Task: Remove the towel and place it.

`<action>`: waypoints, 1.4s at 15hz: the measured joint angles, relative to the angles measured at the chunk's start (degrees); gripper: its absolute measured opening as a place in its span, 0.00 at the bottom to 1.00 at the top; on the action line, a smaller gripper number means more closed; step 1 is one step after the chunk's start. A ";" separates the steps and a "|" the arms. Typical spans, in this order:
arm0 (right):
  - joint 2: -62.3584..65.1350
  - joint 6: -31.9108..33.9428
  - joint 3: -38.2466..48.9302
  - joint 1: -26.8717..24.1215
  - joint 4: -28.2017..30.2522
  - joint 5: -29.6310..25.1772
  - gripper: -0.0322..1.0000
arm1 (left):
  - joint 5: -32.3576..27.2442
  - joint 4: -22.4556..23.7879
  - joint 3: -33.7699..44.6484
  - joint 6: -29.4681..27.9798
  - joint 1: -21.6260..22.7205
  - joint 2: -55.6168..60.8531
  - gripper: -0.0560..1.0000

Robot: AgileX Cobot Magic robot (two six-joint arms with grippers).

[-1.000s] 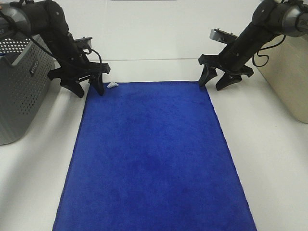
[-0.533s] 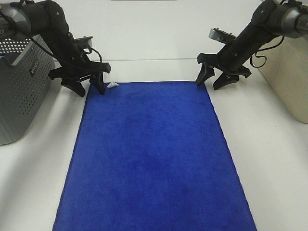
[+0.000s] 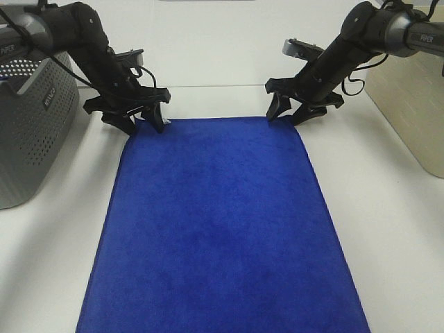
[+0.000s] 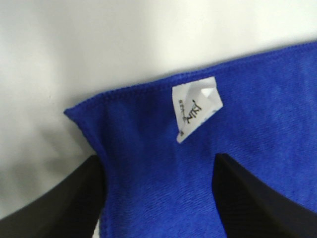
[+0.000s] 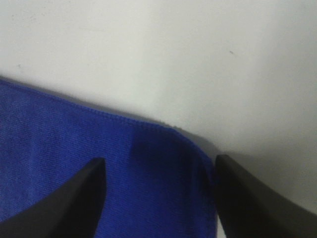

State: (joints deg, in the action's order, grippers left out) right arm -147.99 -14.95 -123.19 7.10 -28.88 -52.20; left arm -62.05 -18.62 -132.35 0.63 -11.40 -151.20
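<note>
Straddling towel [image 3: 215, 222] corners: left fingers [image 4: 59, 203], right fingers [image 5: 74, 198] spread.

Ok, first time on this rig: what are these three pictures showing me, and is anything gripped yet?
Two black robot arms work over a white table. The wide picture comes from a camera mounted high; the two close-ups from a camera on each wrist. A blue towel lies flat; a grey basket stands at the left. The left fingers stand open over the corner with the white tag, the right fingers open over the other far corner. Nothing is held yet.
</note>
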 joint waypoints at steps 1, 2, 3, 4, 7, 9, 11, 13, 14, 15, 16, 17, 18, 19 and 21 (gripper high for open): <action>0.00 0.00 0.00 0.34 0.11 0.46 0.64 | 0.17 -0.97 0.00 0.17 -0.23 -0.06 0.62; 0.00 0.00 0.00 0.63 0.57 0.74 0.64 | 0.52 -1.20 0.00 0.57 -0.86 -0.11 0.62; 0.00 0.00 0.00 0.92 1.15 0.86 0.63 | 0.80 -1.26 0.00 0.69 -1.60 -0.11 0.62; 0.00 -0.06 0.00 1.09 2.06 0.92 0.62 | 1.03 -1.26 0.00 0.74 -2.29 -0.17 0.62; 0.00 -0.06 0.00 1.32 4.87 1.32 0.51 | 1.20 -0.86 0.00 0.86 -2.69 -0.29 0.55; 0.00 -0.06 0.00 1.32 5.90 1.72 0.38 | 1.32 0.57 0.00 0.86 -2.69 -0.34 0.42; -0.23 -0.06 0.00 1.32 6.19 1.89 0.18 | 1.66 1.66 0.00 2.41 -2.69 -0.46 0.23; -0.29 -0.40 0.00 1.32 6.13 2.18 0.05 | 2.12 1.89 0.00 3.78 -2.69 -0.46 0.08; -0.29 -0.57 0.00 1.32 6.13 2.18 0.05 | 2.23 1.89 0.06 3.84 -2.69 -0.52 0.07; -0.29 -0.80 0.00 1.32 6.13 2.23 0.05 | 2.35 1.89 0.11 3.90 -2.69 -0.52 0.07; -0.29 -1.09 0.00 1.32 6.07 2.23 0.05 | 2.35 1.89 0.11 4.07 -2.69 -0.52 0.07; -0.29 -1.09 0.00 1.32 6.07 2.23 0.05 | 2.46 1.83 0.11 4.07 -2.69 -0.52 0.07; -0.29 -1.09 0.00 1.32 6.07 2.29 0.05 | 2.75 1.83 0.11 4.07 -2.69 -0.52 0.07; -0.29 -1.09 0.00 1.32 6.07 2.35 0.05 | 3.44 1.83 0.17 4.35 -2.69 -0.52 0.07; -0.29 -2.12 0.00 1.32 7.10 4.24 0.05 | 4.76 1.89 -0.11 5.61 -2.69 -0.57 0.07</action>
State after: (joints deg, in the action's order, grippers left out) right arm -148.28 -17.07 -123.19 8.42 -21.77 -47.96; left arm -57.30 -16.73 -132.47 6.25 -14.09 -151.78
